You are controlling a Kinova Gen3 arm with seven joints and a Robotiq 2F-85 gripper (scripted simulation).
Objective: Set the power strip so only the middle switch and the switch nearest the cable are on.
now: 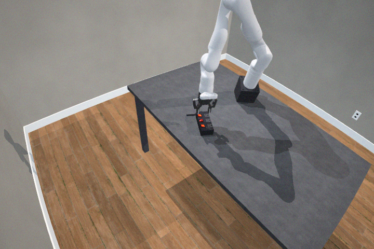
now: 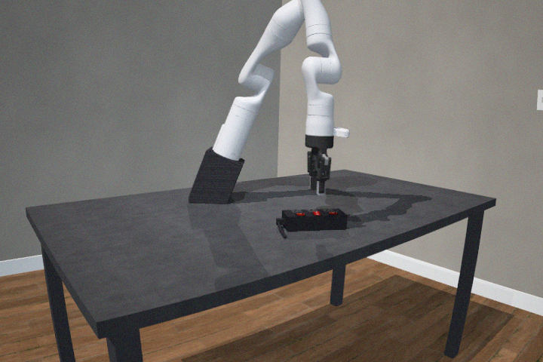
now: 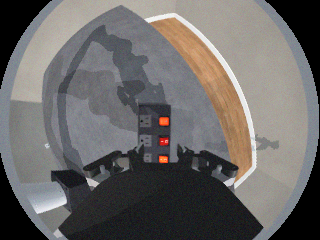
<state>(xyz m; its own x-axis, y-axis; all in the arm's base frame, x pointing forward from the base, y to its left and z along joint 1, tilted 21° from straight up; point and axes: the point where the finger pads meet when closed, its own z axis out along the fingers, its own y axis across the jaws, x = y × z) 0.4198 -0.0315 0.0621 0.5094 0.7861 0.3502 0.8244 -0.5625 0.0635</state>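
Note:
A black power strip [image 1: 204, 123] lies flat on the dark table, right way up, with its short cable stub [image 1: 190, 114] at the far end. It also shows in the exterior view [image 2: 314, 219] and in the wrist view [image 3: 155, 135]. Its two outer switches [image 3: 163, 140] glow orange; the middle one is a darker red. My gripper [image 1: 204, 110] points straight down and hovers a little above the strip, over the half nearer the cable. Its fingers stand partly apart with nothing between them. In the exterior view the gripper [image 2: 317, 189] is seen edge-on, clear of the strip.
The arm's dark base block [image 1: 246, 89] stands at the back of the table, also seen in the exterior view [image 2: 216, 176]. The strip lies close to the table's left long edge [image 1: 175, 138], beyond which is wooden floor.

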